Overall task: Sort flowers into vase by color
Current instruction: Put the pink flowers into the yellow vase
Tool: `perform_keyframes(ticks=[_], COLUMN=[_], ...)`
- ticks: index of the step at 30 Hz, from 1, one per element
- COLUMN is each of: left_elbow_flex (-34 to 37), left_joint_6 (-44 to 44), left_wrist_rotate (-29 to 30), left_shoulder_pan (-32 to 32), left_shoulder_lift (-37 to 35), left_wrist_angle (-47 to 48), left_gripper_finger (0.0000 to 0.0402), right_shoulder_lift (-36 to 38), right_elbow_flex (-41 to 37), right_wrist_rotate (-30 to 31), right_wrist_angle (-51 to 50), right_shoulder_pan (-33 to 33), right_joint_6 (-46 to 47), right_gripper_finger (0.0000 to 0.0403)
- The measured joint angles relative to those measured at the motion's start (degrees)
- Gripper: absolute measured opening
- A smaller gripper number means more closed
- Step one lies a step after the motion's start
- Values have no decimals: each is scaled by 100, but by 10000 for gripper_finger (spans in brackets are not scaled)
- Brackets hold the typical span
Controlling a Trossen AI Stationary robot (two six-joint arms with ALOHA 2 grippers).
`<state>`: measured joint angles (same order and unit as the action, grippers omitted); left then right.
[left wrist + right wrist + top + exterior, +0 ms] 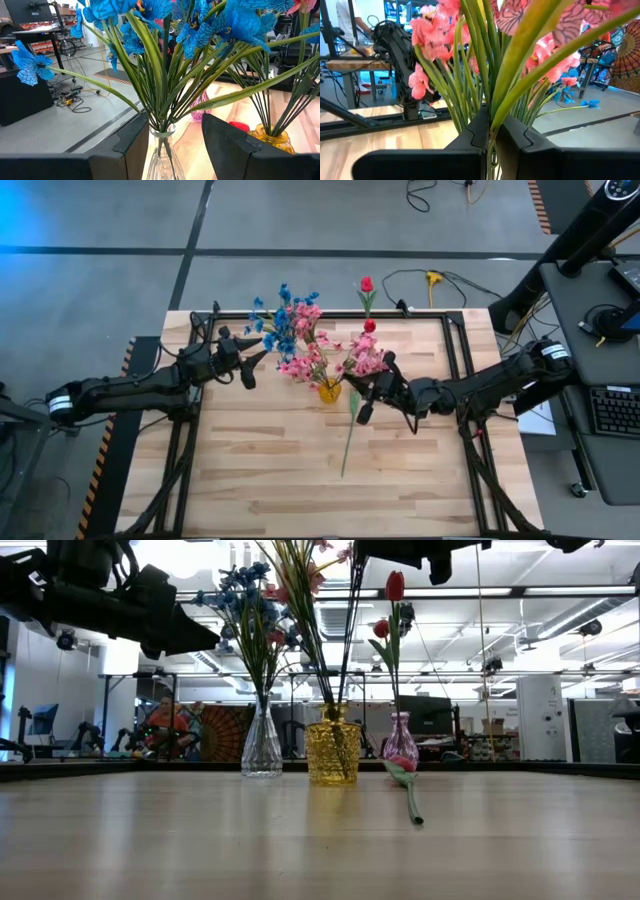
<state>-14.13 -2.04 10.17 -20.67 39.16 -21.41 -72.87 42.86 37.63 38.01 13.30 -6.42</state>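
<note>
Blue flowers [275, 328] stand in a clear glass vase [262, 745]. Pink sprays [310, 355] stand in a yellow vase [333, 752], and red buds [393, 600] stand in a small pink vase [400, 743]. One red-budded flower [408, 785] lies flat on the table, its stem [348, 442] pointing toward the near edge. My left gripper [175, 122] is open, just left of the blue bunch and level with its stems. My right gripper [492, 125] is shut on a pink spray's stem, high beside the yellow vase. My right gripper pinches a green stem [491, 131] of a pink spray between its two fingers, below the blossoms, coming about level from the table's right. The stem [350, 640] runs down from the fingers into the yellow vase, nearly upright among the other pink stems.
The three vases stand in a row at the table's far middle. A black frame rail [450, 320] runs around the table. A desk with a keyboard [612, 410] stands to the right. The near half of the wooden table [280, 480] holds only the lying flower.
</note>
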Motion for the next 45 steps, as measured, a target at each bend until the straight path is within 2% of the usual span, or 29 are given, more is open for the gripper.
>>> perform_keyframes(ticks=[15, 45], left_elbow_flex=[0, 0], left_joint_6=[0, -1], left_wrist_rotate=[-2, 0], left_shoulder_pan=[-1, -1], left_shoulder_lift=[0, 0], left_wrist_angle=[0, 2], left_gripper_finger=[167, 167], right_shoulder_lift=[-237, -235], right_elbow_flex=[1, -1], right_wrist_rotate=[-1, 6], right_wrist_angle=[-12, -133], right_shoulder_pan=[0, -9], right_joint_6=[-92, -57], right_gripper_finger=[13, 13])
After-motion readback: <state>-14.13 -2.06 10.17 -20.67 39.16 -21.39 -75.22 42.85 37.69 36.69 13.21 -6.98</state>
